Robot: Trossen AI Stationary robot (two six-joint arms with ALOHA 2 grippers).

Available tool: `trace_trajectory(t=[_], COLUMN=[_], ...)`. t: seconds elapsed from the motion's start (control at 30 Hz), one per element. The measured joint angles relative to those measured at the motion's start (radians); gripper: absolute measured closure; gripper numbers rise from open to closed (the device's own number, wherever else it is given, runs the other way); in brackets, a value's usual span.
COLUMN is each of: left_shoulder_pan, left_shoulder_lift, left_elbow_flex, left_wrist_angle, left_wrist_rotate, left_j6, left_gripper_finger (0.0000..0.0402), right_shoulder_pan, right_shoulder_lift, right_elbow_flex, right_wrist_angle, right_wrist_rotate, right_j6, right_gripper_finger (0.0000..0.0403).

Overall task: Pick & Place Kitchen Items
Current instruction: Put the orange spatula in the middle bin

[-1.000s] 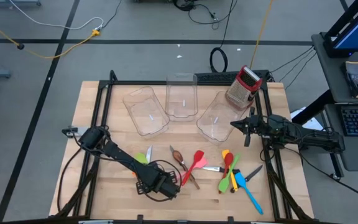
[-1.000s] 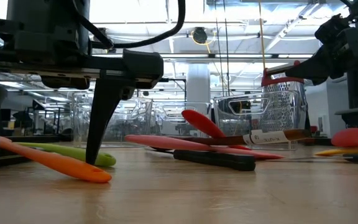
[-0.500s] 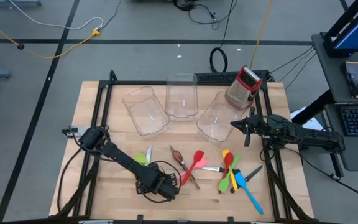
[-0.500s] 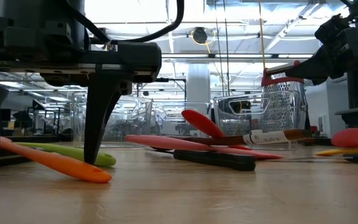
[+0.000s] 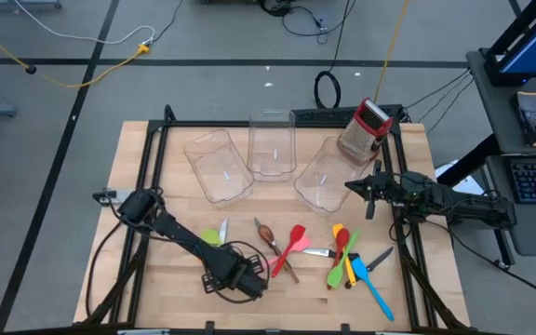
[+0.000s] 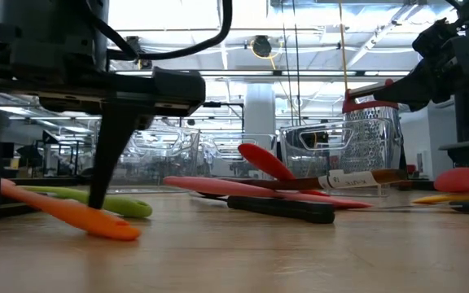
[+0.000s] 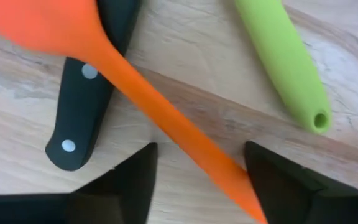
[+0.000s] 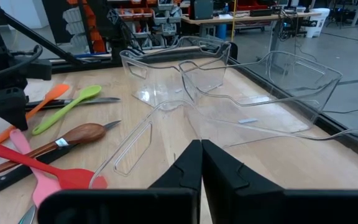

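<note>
The left gripper [image 7: 197, 180] is down at the table's near edge, jaws wide, one on each side of the orange spoon [image 7: 129, 93] lying on the wood. The right gripper [image 5: 368, 189] waits beside the clear bins [image 5: 270, 149], jaws closed tight with nothing in them.

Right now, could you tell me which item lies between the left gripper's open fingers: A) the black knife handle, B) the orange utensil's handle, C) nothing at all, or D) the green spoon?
B: in the left wrist view the orange utensil runs its handle between the spread fingers of the left gripper, with the green spoon and black knife handle off to either side.
</note>
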Motion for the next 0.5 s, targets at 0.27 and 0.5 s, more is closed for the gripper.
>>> trace_trajectory(t=[0.27, 0.5], left_shoulder_pan=[0.000, 0.001], left_shoulder_lift=[0.000, 0.000], left_elbow_flex=[0.000, 0.000], left_wrist_angle=[-0.012, -0.017], left_wrist_rotate=[0.003, 0.003], left_j6=[-0.032, -0.056], left_gripper_finger=[0.0279, 0.0334], right_shoulder_pan=[0.000, 0.000], right_shoulder_lift=[0.000, 0.000], right_elbow_flex=[0.000, 0.000], right_wrist_angle=[0.000, 0.000], right_wrist_rotate=[0.000, 0.000], right_j6=[0.000, 0.000], right_gripper_finger=[0.0399, 0.0399])
